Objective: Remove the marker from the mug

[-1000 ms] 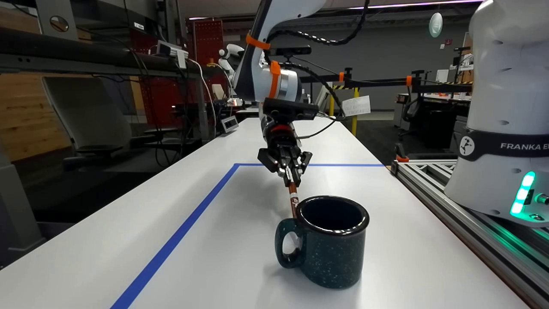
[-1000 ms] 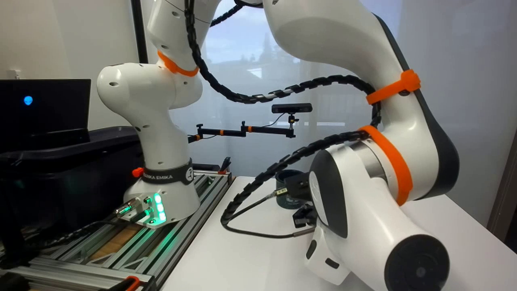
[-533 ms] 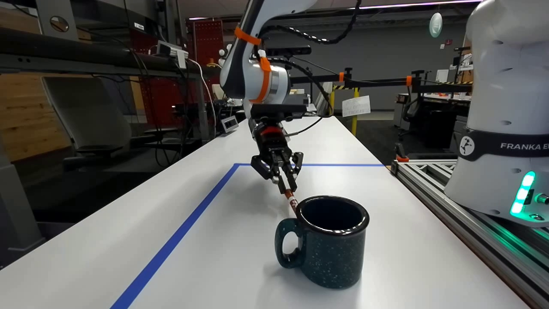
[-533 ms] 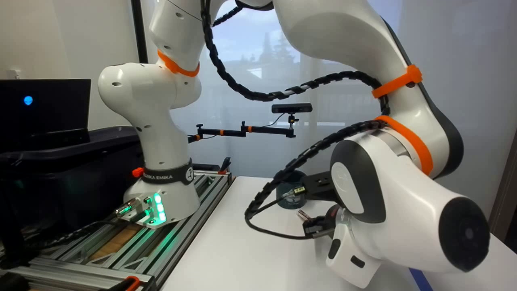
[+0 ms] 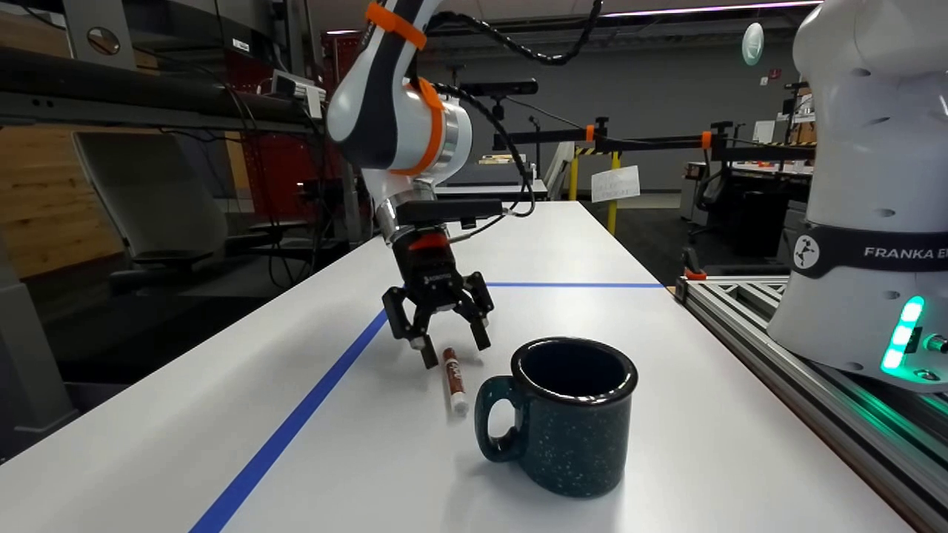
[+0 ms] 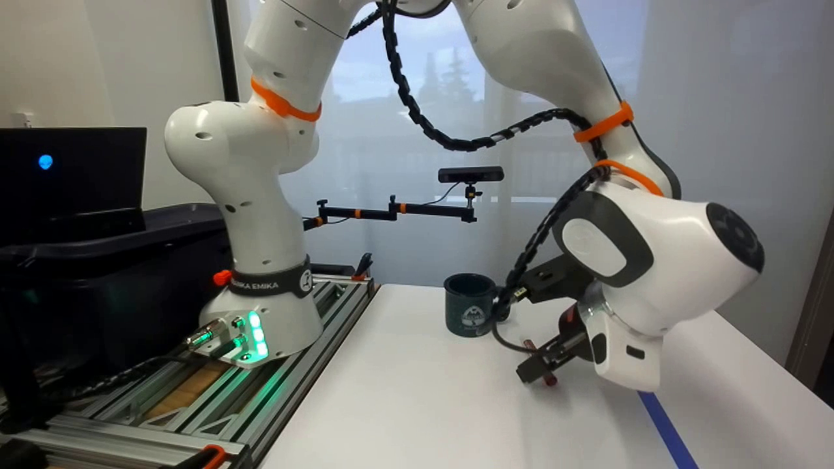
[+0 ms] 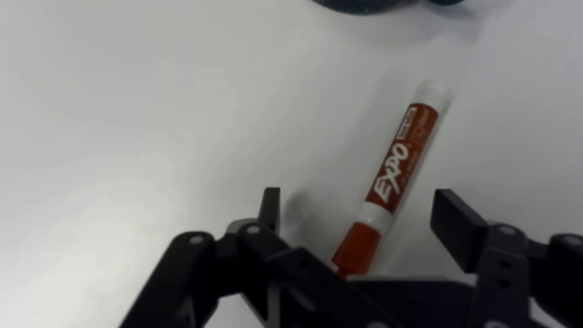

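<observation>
White table [image 5: 355, 459], blue tape [image 5: 296, 423]. In an exterior view the gripper [image 5: 455, 346] is spread wide over the marker [image 5: 454, 381], lying near the speckled mug [image 5: 574, 444]. In an exterior view the mug's got an emblem [image 6: 474, 317] (laptop [image 6: 71, 182] too), finger height's unclear. Wrist view: EXPO lettering [image 7: 391, 173], fingers [image 7: 455, 230] clear both sides.

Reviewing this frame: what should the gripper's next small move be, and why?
I'd probably raise the gripper straight up, jaws open. In the wrist view, they flank the marker without visible contact, and it seems to lie on the table, apart from the mug. The removal looks done, so backing off should leave it undisturbed.
</observation>
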Controlling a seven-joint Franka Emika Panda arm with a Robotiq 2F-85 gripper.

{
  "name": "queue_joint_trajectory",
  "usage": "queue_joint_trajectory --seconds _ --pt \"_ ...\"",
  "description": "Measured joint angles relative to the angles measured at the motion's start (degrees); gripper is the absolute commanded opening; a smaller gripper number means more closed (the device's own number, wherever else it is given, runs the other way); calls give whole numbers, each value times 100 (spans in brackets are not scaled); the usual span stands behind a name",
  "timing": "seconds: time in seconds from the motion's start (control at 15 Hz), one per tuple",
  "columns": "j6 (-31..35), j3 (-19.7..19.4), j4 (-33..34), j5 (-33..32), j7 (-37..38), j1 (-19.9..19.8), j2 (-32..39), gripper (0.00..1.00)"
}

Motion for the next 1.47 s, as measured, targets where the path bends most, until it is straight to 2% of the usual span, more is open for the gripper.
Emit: queue_joint_trajectory --seconds 0.27,0.53,0.93,1.47 --pt "424 104 -249 -999 471 429 -713 100" --pt "590 136 -544 -2317 1084 801 -1434 100" --pt "1083 172 -1189 -4381 2051 1050 -2189 100" --pt "1178 182 -1389 -4535 2117 1052 -2370 100"
